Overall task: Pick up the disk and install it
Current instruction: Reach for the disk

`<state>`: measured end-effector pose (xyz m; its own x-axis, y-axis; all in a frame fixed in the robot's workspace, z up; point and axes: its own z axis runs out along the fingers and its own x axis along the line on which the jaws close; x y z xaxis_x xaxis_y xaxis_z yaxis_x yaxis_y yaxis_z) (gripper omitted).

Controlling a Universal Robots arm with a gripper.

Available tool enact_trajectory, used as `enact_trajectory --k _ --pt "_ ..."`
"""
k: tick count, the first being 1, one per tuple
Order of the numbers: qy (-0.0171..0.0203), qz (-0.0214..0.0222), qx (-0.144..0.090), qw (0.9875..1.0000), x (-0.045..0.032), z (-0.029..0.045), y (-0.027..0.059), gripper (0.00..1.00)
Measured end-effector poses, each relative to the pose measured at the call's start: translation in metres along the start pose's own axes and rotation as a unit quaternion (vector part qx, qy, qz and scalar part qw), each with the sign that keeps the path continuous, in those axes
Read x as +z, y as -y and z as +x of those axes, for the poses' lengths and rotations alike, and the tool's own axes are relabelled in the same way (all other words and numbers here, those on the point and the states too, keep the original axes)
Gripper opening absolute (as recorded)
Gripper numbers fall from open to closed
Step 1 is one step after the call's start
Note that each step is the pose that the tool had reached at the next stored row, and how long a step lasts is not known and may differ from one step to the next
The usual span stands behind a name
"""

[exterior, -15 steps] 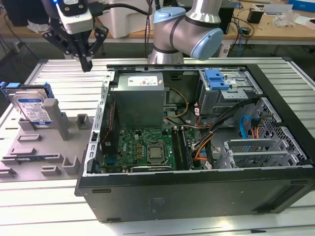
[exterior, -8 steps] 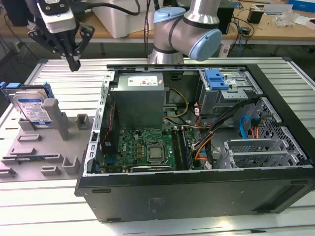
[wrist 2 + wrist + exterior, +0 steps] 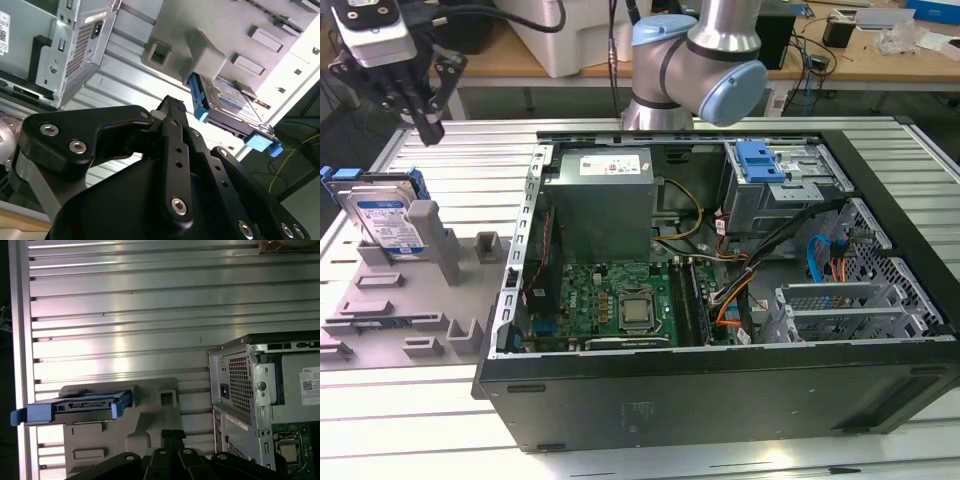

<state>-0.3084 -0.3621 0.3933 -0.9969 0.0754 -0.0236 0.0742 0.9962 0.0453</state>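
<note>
The disk (image 3: 388, 218) is parked on edge in the grey holder (image 3: 438, 250) on the table (image 3: 470, 150), blue frame included. One of the holder's upright posts (image 3: 425, 222) is pressed right against the disk's labelled face. The gripper (image 3: 425, 125) is held up near the holder, clenched with nothing in it and apart from the disk. Just beside the holder, the opened PC case (image 3: 720, 395) is laid flat, with the grey power supply (image 3: 600, 205) inside.
</note>
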Motion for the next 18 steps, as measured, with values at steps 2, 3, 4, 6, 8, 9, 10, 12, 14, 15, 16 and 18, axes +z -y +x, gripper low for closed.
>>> enact_trajectory --k 2,3,4,6,8,9,10,12,14,15,16,18 --pt "0.0000 0.0000 0.000 1.0000 -0.0002 0.0087 0.0006 0.11" --pt "0.0000 0.0000 0.000 1.0000 -0.0004 0.0138 0.0009 0.11" --pt "0.0000 0.0000 0.000 1.0000 -0.0005 0.0201 0.0013 0.11" --pt "0.0000 0.0000 0.000 1.0000 -0.0007 0.0277 0.0016 0.11" --pt "-0.0001 0.0000 0.000 1.0000 -0.0010 0.0377 0.0020 0.11" --pt "-0.0001 0.0000 0.000 1.0000 -0.0011 0.0413 0.0021 0.11" --pt "0.0000 0.0000 0.000 1.0000 -0.0012 0.0472 0.0022 0.11" --pt "-0.0001 0.0000 0.000 1.0000 -0.0014 0.0556 0.0020 0.11" --pt "0.0000 0.0000 0.000 1.0000 -0.0016 0.0639 0.0013 0.11" --pt "0.0000 0.0000 0.000 1.0000 -0.0016 0.0670 0.0009 0.11" --pt "0.0000 0.0000 0.000 1.0000 -0.0017 0.0704 0.0004 0.11" --pt "0.0000 0.0000 0.000 1.0000 -0.0018 0.0793 -0.0015 0.11"
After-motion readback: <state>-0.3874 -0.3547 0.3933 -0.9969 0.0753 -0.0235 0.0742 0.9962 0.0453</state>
